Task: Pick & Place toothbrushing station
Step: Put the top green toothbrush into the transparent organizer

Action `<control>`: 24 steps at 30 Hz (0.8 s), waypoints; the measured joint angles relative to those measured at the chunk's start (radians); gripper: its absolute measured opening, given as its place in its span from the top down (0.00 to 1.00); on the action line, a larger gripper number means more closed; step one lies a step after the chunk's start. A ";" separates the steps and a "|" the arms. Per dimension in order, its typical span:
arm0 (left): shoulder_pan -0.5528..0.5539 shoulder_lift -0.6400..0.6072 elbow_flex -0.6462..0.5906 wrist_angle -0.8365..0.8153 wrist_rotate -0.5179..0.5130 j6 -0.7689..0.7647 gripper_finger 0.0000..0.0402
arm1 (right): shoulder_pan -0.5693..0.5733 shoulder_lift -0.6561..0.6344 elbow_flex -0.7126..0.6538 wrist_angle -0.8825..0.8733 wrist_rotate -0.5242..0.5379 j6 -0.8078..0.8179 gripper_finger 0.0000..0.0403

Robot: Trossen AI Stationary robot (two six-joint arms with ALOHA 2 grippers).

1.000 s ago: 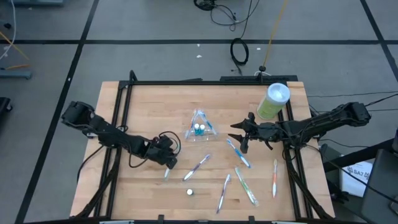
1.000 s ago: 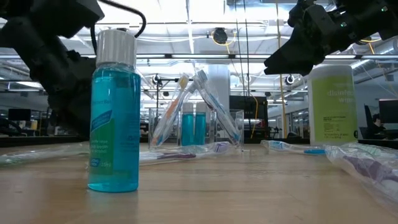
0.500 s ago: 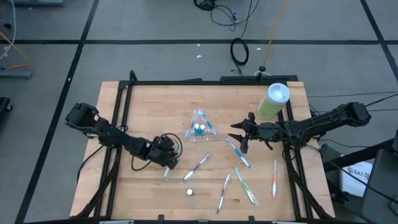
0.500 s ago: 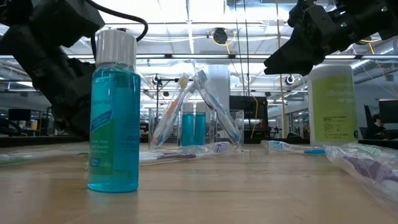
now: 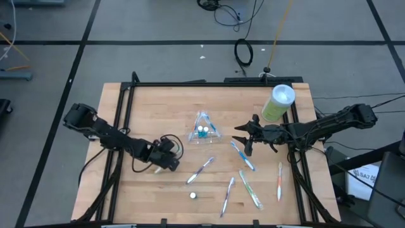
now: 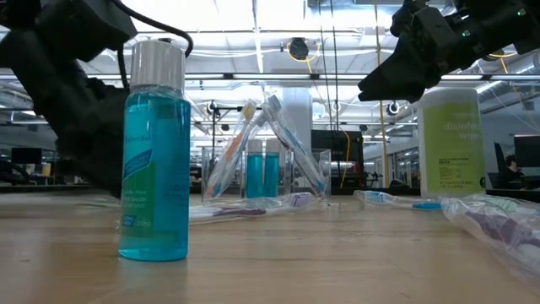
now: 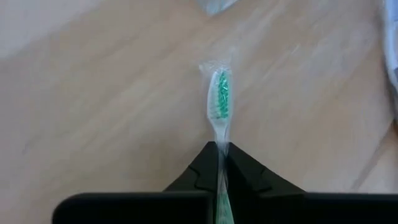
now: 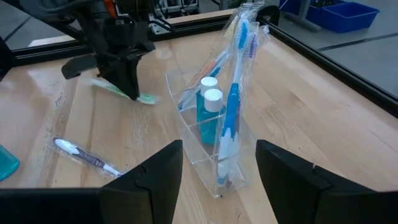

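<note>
My left gripper (image 5: pixel 169 164) stands at the table's near left, shut on a wrapped toothbrush with green bristles (image 7: pixel 217 99); the right wrist view also shows that toothbrush (image 8: pixel 127 93). A clear plastic holder (image 5: pixel 204 130) stands mid-table with toothbrushes leaning in it and two small blue bottles (image 8: pixel 207 106). My right gripper (image 5: pixel 243 140) hangs open to the right of the holder, above the table. Several loose toothbrushes lie on the near half, among them one (image 5: pixel 201 170) and one (image 5: pixel 242 156). A small blue bottle with a white cap (image 6: pixel 154 152) stands upright near the front edge. My left gripper pinches the toothbrush between its two fingers at the neck (image 7: pixel 219 138), just behind the bristle head. The fingers slant down from the table's left. The head sticks out past the fingertips, low over the wood; I cannot tell whether it rests there.
A tall light-green canister (image 5: pixel 278 103) with a white lid stands at the far right corner. More wrapped toothbrushes (image 5: pixel 250 189) and an orange one (image 5: pixel 279 180) lie at the near right. A black frame (image 5: pixel 120 114) borders the wooden top.
My left gripper has shut on the green-bristled toothbrush and tipped slightly. The brush's handle, which lay along the table near the gripper, no longer shows lying there. My right arm has kept still.
</note>
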 joint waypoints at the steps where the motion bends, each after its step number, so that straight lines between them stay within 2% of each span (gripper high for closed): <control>1: -0.002 -0.020 -0.001 -0.011 0.003 -0.010 0.95 | 0.000 0.000 0.000 0.000 0.000 0.000 0.51; 5: -0.023 -0.123 -0.002 -0.008 -0.033 -0.007 0.98 | 0.000 0.000 0.000 0.000 -0.001 0.000 0.51; 9: -0.062 -0.226 -0.002 0.074 -0.162 0.053 0.97 | 0.000 0.000 0.000 0.002 -0.001 0.000 0.51; 12: -0.091 -0.290 0.000 0.217 -0.276 0.204 0.98 | 0.000 0.000 0.000 0.003 -0.001 0.000 0.51; 15: -0.102 -0.324 0.000 0.406 -0.371 0.421 0.99 | 0.000 0.000 0.000 0.005 0.000 0.000 0.51; 17: -0.090 -0.332 0.000 0.557 -0.387 0.548 0.97 | 0.000 0.000 0.000 0.006 0.000 0.000 0.51; 20: -0.049 -0.331 0.000 0.756 -0.357 0.727 0.97 | 0.000 0.000 0.000 0.007 0.000 0.005 0.51; 24: 0.024 -0.315 0.001 0.825 -0.319 0.886 0.99 | 0.000 0.000 0.000 0.007 0.000 0.007 0.51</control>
